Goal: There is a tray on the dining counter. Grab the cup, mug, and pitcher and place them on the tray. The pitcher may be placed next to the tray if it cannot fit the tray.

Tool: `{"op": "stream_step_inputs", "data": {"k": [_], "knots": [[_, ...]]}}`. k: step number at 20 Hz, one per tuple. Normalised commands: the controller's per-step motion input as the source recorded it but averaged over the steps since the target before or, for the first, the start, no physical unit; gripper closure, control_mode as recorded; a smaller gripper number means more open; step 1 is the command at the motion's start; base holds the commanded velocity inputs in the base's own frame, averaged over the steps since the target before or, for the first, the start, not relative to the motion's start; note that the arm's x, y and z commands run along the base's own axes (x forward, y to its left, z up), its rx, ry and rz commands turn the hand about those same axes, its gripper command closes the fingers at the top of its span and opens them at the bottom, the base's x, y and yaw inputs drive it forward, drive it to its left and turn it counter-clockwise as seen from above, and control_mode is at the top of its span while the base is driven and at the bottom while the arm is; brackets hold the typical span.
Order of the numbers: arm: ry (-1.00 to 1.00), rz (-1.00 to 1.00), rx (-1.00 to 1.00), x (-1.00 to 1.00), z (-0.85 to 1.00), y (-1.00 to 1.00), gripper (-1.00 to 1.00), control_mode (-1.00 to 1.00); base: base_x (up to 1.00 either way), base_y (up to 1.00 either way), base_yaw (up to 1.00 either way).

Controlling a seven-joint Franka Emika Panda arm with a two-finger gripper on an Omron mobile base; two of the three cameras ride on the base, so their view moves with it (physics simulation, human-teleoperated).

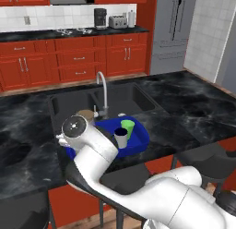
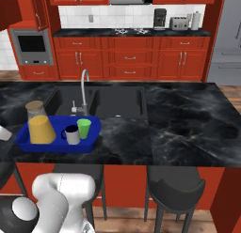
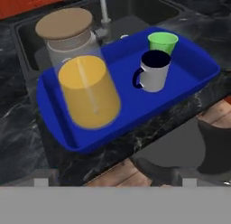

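The blue tray point(image 3: 198, 78) lies on the dining counter point(image 2: 188, 119) just in front of the sink. Three things stand inside it. The yellow pitcher point(image 3: 88, 92) with a tan lid fills its left end. To the right the grey-white mug point(image 3: 155, 74) is upright, and the green cup point(image 3: 162, 41) stands just behind it. The same three appear in the right base view: pitcher point(image 2: 41, 128), mug point(image 2: 73, 135), cup point(image 2: 84, 128). My gripper point(image 3: 115, 182) is open and pulled back by the tray's left end, with nothing between its fingers.
The dark sink point(image 2: 117, 100) and silver faucet point(image 2: 84, 86) lie directly behind the tray. Dark stools point(image 2: 174, 187) stand under the counter's near edge. Open black countertop stretches to the right of the tray. The wall counter with red cabinets is far behind.
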Motion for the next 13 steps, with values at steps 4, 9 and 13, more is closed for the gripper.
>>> {"op": "stream_step_inputs", "data": {"k": [4, 9, 13], "knots": [[0.37, 0.0, 0.12, -0.52, 0.42, -0.07, -1.0, -1.0, 0.0, 0.0, 0.0], [0.26, 0.0, 0.04, -0.7, 0.11, -0.11, -1.0, -1.0, 0.0, 0.0, 0.0], [0.2, 0.0, 0.0, -0.84, 0.0, -0.13, -1.0, -1.0, 0.0, 0.0, 0.0]]}}
